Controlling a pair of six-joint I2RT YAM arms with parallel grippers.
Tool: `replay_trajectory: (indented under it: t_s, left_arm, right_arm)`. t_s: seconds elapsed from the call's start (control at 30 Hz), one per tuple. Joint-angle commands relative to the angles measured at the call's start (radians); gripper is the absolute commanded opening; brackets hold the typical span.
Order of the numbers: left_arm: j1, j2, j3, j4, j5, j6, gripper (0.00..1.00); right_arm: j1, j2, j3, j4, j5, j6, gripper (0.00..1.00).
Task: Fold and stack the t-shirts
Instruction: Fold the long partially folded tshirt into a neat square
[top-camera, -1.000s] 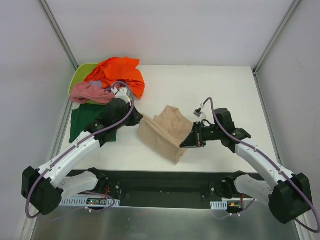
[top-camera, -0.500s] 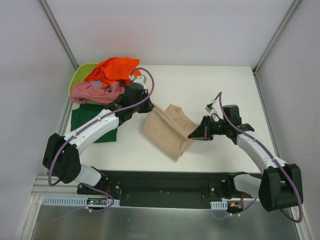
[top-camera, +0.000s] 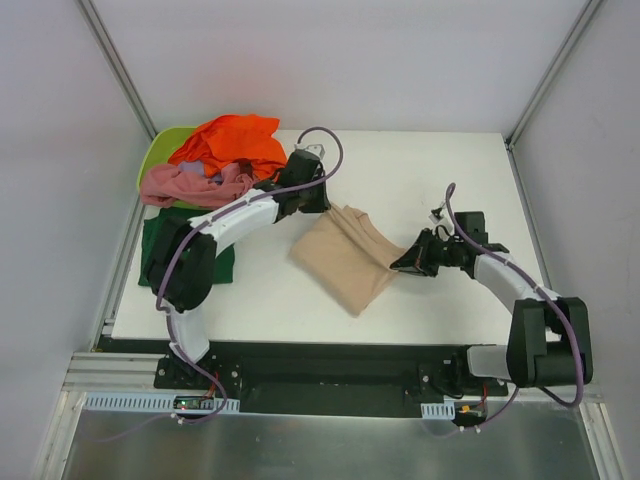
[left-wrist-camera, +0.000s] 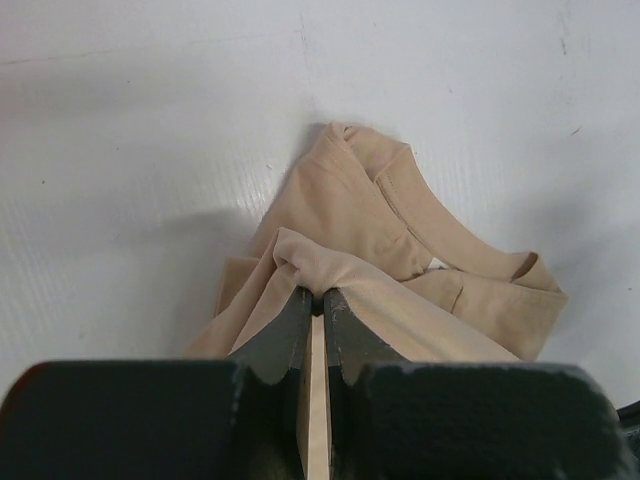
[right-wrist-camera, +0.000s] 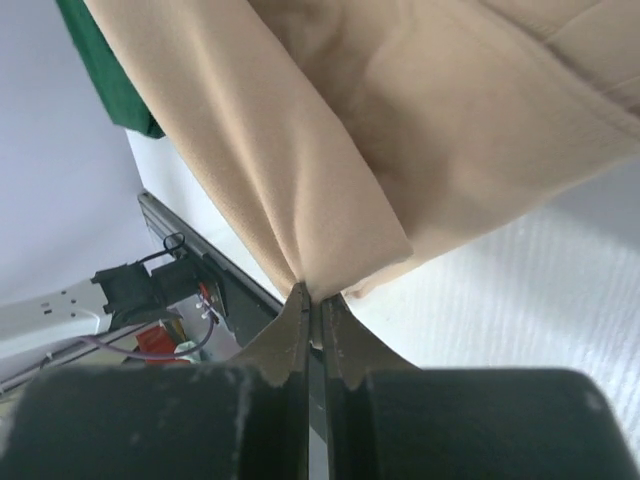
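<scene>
both arms swung right vs 1 s ago; beige shirt (top-camera: 345, 258) dragged toward desk (top-camera: 430, 170) centre, pulled flatter, folding under way. left tool (top-camera: 326, 206) pinching far-left corner, right tool (top-camera: 398, 266) pinching near-right edge. long axis diagonal between them; collar end unclear.

beige t-shirt (top-camera: 345, 258), bunched into long creases, pinched at two opposite edges, centre; orange t-shirt (top-camera: 235, 140), crumpled, far left; pink t-shirt (top-camera: 185, 185), crumpled, touching it on near side; dark green t-shirt (top-camera: 165, 240), flat, partly beneath pink.
</scene>
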Motion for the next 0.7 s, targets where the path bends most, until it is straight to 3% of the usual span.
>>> replay_trajectory:
  t_s: [0.0,0.43,0.47,0.5,0.53,0.57,0.6,0.67]
  left_arm:
    - [0.031,0.077,0.102,0.067,-0.101,0.05,0.0]
    - [0.044,0.289,0.264,0.025,-0.014,0.056,0.0]
    - [0.045,0.296,0.273,0.021,0.012,0.063,0.12]
    - [0.045,0.296,0.28,0.017,0.035,0.073,0.35]
    - [0.045,0.293,0.287,0.014,0.047,0.077,0.64]
    - [0.045,0.286,0.29,0.012,0.064,0.083,0.82]
    - [0.045,0.273,0.29,0.012,0.081,0.087,0.97]
    - [0.045,0.235,0.282,0.012,0.128,0.096,0.99]
  right_arm:
    - [-0.026,0.07,-0.022,-0.011,0.058,-0.012,0.01]
    - [-0.046,0.162,-0.011,0.056,0.134,0.033,0.01]
    - [-0.049,0.165,-0.008,0.052,0.154,0.035,0.03]
    - [-0.051,0.161,0.001,0.032,0.17,0.024,0.09]
    - [-0.054,0.144,0.007,0.013,0.188,0.019,0.22]
    - [-0.052,0.121,0.017,-0.005,0.217,0.012,0.5]
    - [-0.052,0.088,0.027,-0.031,0.239,0.001,0.6]
    - [-0.051,0.0,0.04,-0.072,0.312,-0.01,0.68]
